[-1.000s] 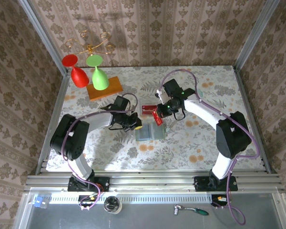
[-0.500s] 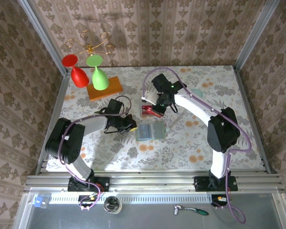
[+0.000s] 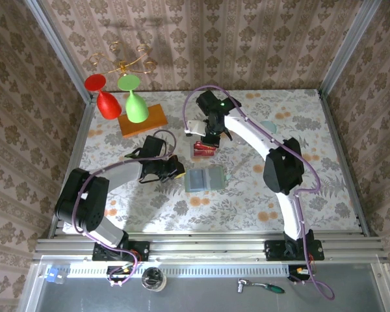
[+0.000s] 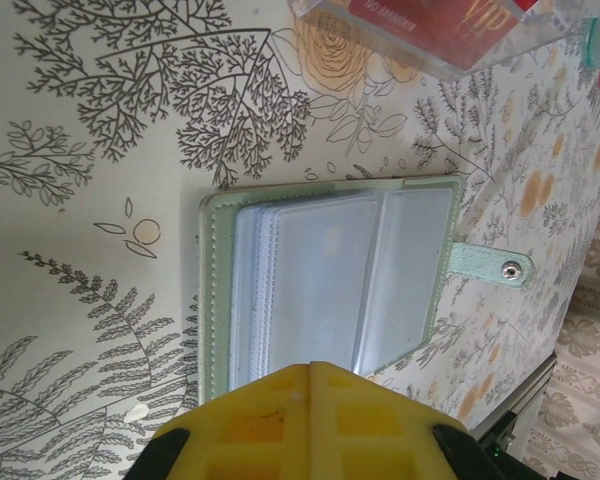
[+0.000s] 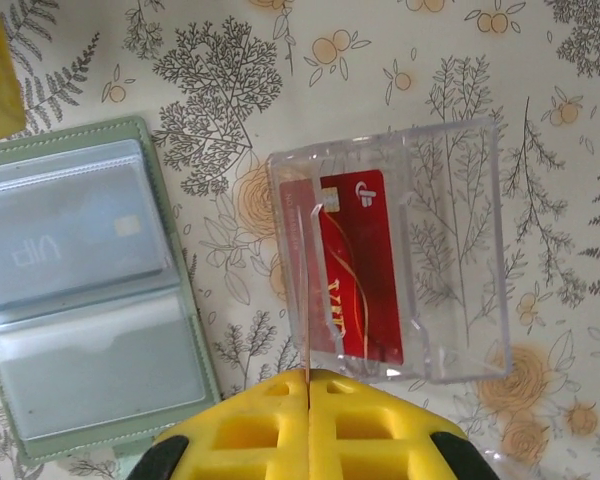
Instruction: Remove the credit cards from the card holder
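**K:** Floral table [image 3: 251, 186], nearest first. The card holder [image 3: 205, 179] lies open and flat mid-table, same spot as a second ago. The left fingers [image 4: 315, 382] are shut on nothing, just off its left edge. They've backed off a touch; they were against it before.

**M:** Anything left inside?

**K:** Yes. The right wrist view shows a pale blue card [image 5: 70, 235] in the upper sleeve. The lower sleeve looks empty, but I can't be sure.

**M:** And the red one?

**K:** That's the change. A second ago the right arm had something red at the holder's far-right corner. One red card [image 5: 345, 270] already lies in the clear tray [image 5: 400, 250] just beyond the holder. The right fingers [image 5: 315, 385] are closed on another, seen edge-on, and they've carried it over the tray.

**M:** So that drop's not done yet.

**K:** I'd judge so: red still held, blue pending. After that drop, next is getting back into that sleeve. The left arm probably needs to pin the holder, or it'll slide.

**M:** Background?

**K:** Wooden block [image 3: 143, 121] far left, with the red glass [image 3: 107, 101] and green glass [image 3: 135, 104] hanging from a gold rack above it. Unmoved, well apart from the work.
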You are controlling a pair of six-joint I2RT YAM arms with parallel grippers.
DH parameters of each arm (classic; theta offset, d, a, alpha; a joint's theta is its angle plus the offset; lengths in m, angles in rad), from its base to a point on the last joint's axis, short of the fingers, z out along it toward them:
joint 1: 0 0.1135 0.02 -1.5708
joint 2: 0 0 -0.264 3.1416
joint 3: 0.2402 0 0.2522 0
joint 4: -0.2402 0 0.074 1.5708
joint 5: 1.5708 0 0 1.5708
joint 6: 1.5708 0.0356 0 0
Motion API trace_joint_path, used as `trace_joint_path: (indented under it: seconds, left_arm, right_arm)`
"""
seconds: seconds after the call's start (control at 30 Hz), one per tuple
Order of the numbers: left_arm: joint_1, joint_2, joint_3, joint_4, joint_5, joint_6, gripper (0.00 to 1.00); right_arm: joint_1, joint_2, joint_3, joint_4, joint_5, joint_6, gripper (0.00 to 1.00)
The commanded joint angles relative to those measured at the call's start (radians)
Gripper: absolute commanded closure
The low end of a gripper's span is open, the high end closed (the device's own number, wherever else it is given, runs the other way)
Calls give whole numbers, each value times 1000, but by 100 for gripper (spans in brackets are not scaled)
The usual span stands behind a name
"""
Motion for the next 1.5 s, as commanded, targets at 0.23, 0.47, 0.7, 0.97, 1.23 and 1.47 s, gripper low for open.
trace_joint_path:
  seconds: [0.23,0.47,0.7,0.97,1.23,1.47]
  left_arm:
    - [6,-25,-14,-6,-28,-37,96]
    - [7,-17,-11,-9,-28,-38,96]
    - [7,-5,-11,-9,-26,-38,96]
    - [7,9,-4,-7,-23,-39,96]
    - [6,3,-7,-15,-26,-42,96]
    - [6,-4,-12,-17,-30,-45,96]
  right_arm:
    - [-20,134,215,-145,-5,-83,100]
    - [-31,185,278,-153,-12,-97,100]
    - [-33,221,298,-161,-15,-107,100]
    - [-32,250,302,-156,-36,-101,100]
    - [-32,265,297,-125,7,-88,86]
    - [-32,214,265,-75,23,-59,80]
